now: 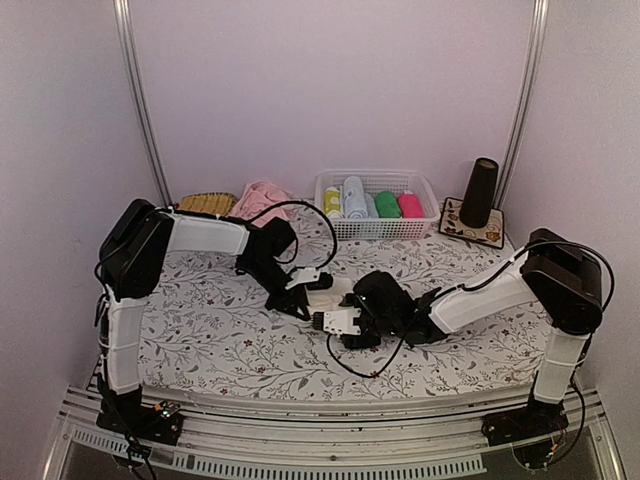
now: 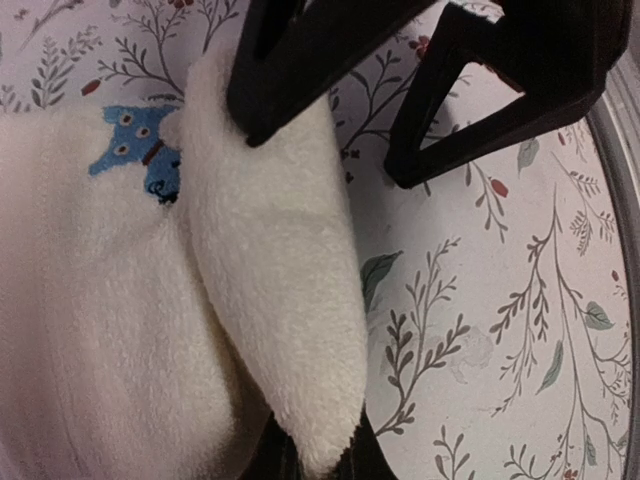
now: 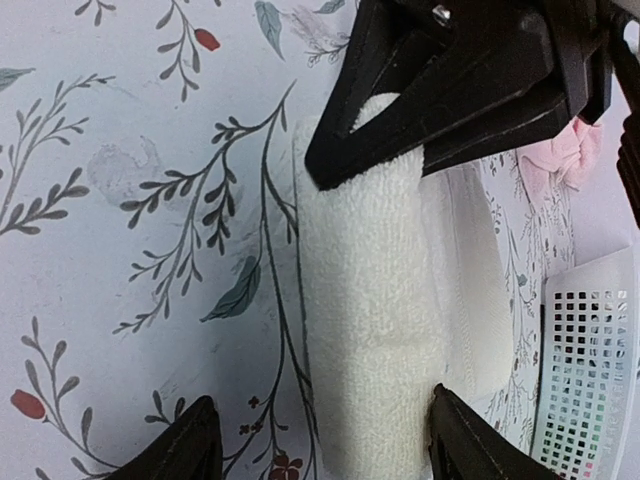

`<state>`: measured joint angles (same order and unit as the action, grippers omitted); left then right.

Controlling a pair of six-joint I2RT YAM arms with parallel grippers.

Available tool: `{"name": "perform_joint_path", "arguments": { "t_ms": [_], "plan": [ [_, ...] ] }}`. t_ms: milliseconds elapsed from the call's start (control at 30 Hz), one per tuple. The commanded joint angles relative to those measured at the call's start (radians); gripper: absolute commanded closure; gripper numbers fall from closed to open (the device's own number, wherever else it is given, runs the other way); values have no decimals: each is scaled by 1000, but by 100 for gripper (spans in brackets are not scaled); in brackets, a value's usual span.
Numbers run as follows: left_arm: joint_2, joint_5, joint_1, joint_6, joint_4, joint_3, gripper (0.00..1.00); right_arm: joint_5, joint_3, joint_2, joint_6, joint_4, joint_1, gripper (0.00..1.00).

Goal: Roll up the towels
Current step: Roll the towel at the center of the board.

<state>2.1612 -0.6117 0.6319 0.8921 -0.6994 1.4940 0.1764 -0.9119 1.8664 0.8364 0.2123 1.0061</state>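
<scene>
The cream towel [image 3: 375,300] lies partly rolled on the floral table cover, and it barely shows between the grippers in the top view [image 1: 343,293]. In the left wrist view the cream towel [image 2: 90,300] bears a small blue embroidered figure. My left gripper [image 2: 315,455] is shut on a folded edge of it; it also shows in the top view [image 1: 297,298]. My right gripper [image 3: 322,400] is open, its fingers astride the rolled part; it also shows in the top view [image 1: 325,322]. The pale pink towel [image 1: 262,198] lies crumpled at the back.
A white basket [image 1: 330,228] at the back holds yellow-green, light blue, green and magenta rolls. A black cone [image 1: 480,192] stands on a patterned mat at the back right. A woven mat [image 1: 207,203] lies left of the pink towel.
</scene>
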Motion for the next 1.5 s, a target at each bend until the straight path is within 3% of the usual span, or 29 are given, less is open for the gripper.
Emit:
{"name": "perform_joint_path", "arguments": {
  "t_ms": [0,233,500,733,800,867,1033,1267,1467],
  "plan": [
    [76,6,-29,-2,-155,15,100,58,-33,53,53,76,3,29],
    [116,-10,-35,9,-204,64,100,89,-73,113,68,74,5,39],
    [124,-26,-62,10,-219,88,100,21,-143,140,36,-99,2,88],
    [-80,9,-86,-8,43,-113,36,-174,-278,165,-93,-344,-49,90],
    [-143,29,-88,-11,100,-167,21,-207,-306,183,-113,-410,-64,90],
    [-201,52,-91,-21,168,-226,15,-245,-349,197,-135,-456,-72,90],
    [-362,106,-100,-24,430,-449,13,-353,-420,225,-183,-542,-99,90],
    [-583,239,-60,70,971,-858,18,-565,-561,291,-250,-743,-147,89],
    [-593,379,51,145,1219,-989,25,-688,-711,353,-282,-897,-172,89]
  ]
}}
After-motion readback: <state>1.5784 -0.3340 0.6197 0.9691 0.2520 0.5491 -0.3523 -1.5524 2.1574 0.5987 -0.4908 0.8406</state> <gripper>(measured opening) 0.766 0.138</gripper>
